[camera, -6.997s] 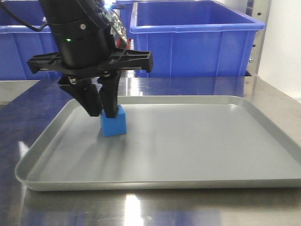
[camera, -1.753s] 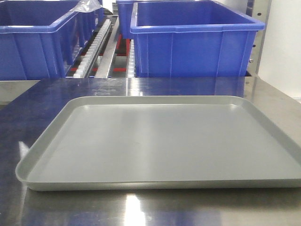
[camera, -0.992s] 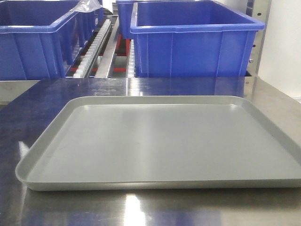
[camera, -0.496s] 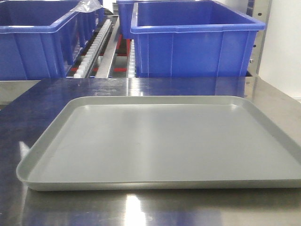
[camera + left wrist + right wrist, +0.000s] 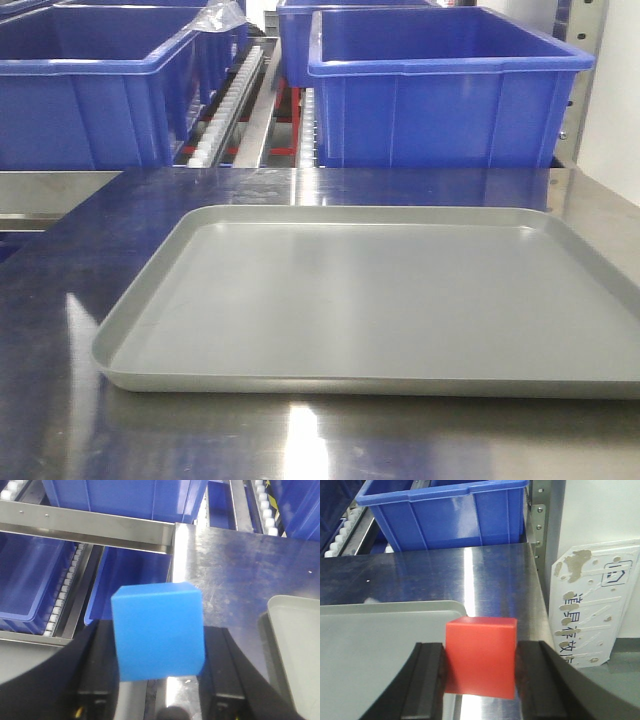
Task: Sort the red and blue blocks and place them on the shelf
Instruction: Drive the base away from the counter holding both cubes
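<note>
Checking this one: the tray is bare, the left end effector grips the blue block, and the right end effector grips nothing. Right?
Not quite. The right end effector is shut on the red block, as the right wrist view shows. The rest holds: the tray is bare, and the left end effector grips the blue block.

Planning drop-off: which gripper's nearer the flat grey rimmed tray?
Right. Right gripper, holding small red cube, hangs over the tray's corner; left gripper, holding small blue cube, is beside it.
</note>
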Available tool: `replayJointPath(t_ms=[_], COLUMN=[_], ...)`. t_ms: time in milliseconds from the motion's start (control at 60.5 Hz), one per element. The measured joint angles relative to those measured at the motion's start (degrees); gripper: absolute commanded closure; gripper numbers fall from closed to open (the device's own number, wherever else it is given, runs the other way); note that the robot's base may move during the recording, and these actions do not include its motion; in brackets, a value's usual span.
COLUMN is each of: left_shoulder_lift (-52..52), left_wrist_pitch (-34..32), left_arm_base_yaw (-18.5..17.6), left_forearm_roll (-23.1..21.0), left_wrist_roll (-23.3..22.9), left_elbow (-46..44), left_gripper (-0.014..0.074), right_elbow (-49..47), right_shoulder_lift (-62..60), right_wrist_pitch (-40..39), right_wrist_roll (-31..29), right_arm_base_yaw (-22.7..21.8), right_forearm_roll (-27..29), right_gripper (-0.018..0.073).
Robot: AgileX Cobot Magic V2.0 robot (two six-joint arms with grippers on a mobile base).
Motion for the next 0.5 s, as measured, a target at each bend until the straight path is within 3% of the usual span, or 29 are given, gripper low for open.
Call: replayJointPath(t_ms=[496], left_shoulder_lift=[0.0], left_wrist_pitch=[0.0], left_arm_base_yaw=[0.0], left_forearm_roll=[0.0], left_wrist_roll=[0.0], left_elbow=[0.0], left_gripper=[0.0473], right_elbow=[0.0], right_shoulder_lift=[0.0], right_wrist_pitch=[0.0], right_wrist_roll=[0.0], right_arm_base_yaw=[0.0], right_forearm_roll=[0.0], right_gripper=[0.0510])
